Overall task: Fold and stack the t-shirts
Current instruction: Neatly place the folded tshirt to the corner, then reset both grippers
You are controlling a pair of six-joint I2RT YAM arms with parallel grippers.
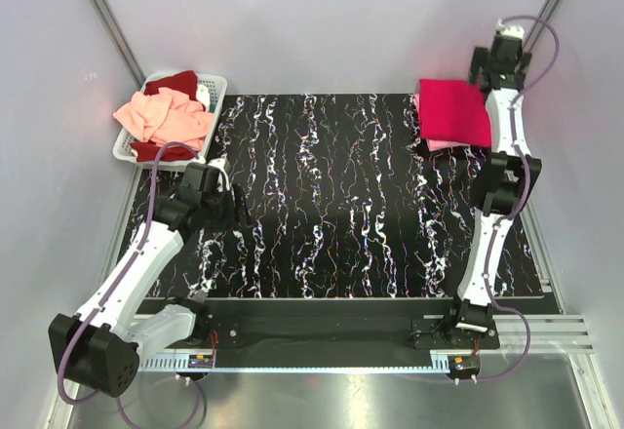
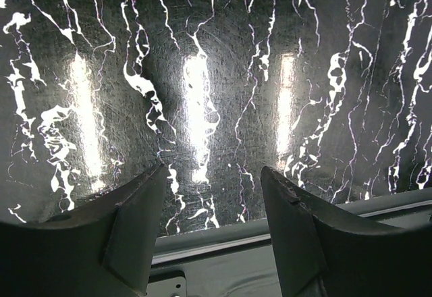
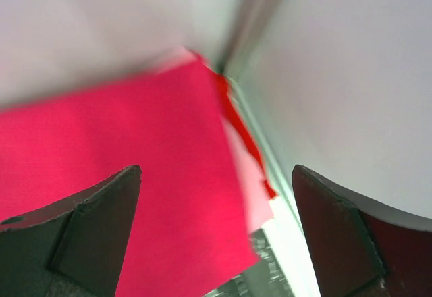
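- The bases of both arms are bolted at the near edge of the desk [image 1: 322,214], which is covered by a black mat with white marbling.
- The left arm is angled from its near-left base up and forward. The left end effector [image 1: 222,195] is held low over the near-left part of the mat.
- In the left wrist view, the left end effector [image 2: 212,226] is seen with its fingers spread apart. Nothing is held between them; only bare mat and the desk edge are visible in the gap.
- The right arm is stretched almost straight along the right edge of the desk toward the far-right corner.
- The right end effector [image 1: 507,49] is positioned just beyond the stack of folded shirts. In the right wrist view, the right end effector [image 3: 216,236] is seen with its fingers spread wide and gripping nothing; the view is blurred.
- The crimson-red t-shirt [image 1: 453,109] is laid folded flat at the far-right corner of the desk, on top of the light pink t-shirt [image 1: 444,144]. Only an edge of the pink one is exposed at the near and left sides.
- A white slotted basket [image 1: 216,86] is placed at the far-left corner of the desk.
- The peach t-shirt [image 1: 166,115] is piled crumpled in the basket and spills over its left rim.
- The dark maroon t-shirt [image 1: 172,82] is lodged in the basket beneath and behind the peach one.
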